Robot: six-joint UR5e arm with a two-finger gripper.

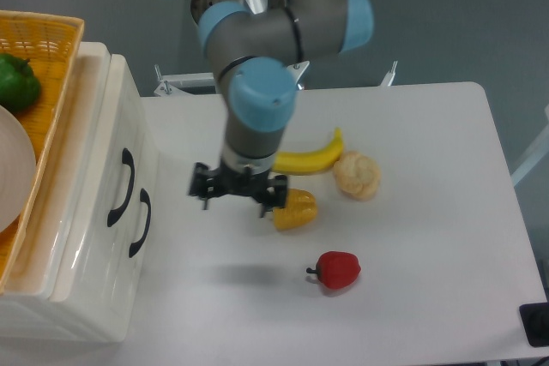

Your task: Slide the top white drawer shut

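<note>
Hovering clear of top white drawer, end effector (fingers apart, nothing held).

A white table carries a cream-white cabinet at its left end. Out on the tabletop lie a banana, a pale bun touching its tip, a yellow pepper and a red pepper.

No readable text, labels, brand marks, numbers or signs appear anywhere in this view — not on the arm, the cabinet or the surface.
</note>
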